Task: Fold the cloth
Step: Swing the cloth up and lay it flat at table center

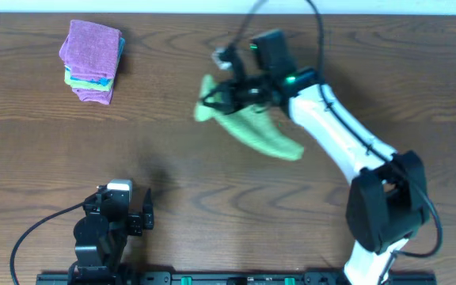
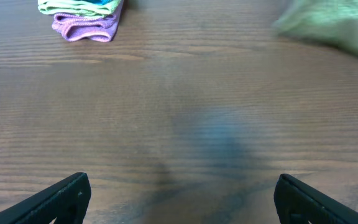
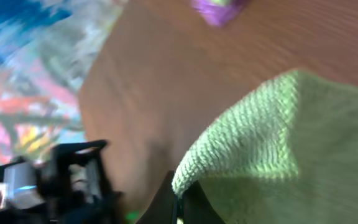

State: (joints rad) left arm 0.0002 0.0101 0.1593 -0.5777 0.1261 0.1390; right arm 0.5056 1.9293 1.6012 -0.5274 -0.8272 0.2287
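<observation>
Wood tabletop [image 1: 212, 182]: R gripper [image 1: 212, 101] pinching green cloth [image 1: 269, 136] edge; L gripper [image 2: 179, 190] open, idle. Risk: thin pinch slips, cloth drops bunched.

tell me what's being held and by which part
The right gripper pinches the green cloth by the edge at its left end in the overhead view. The left gripper is open and holds nothing.

The overhead camera looks straight down from high up and takes in only part of the table [image 1: 212, 166]. The left wrist camera sits low near the front edge, facing forward across the wood. The right wrist camera, tilted and blurred, is very close to the green cloth [image 3: 291, 143]. All three views share that cloth and, probably, the folded stack [image 1: 92, 59].
</observation>
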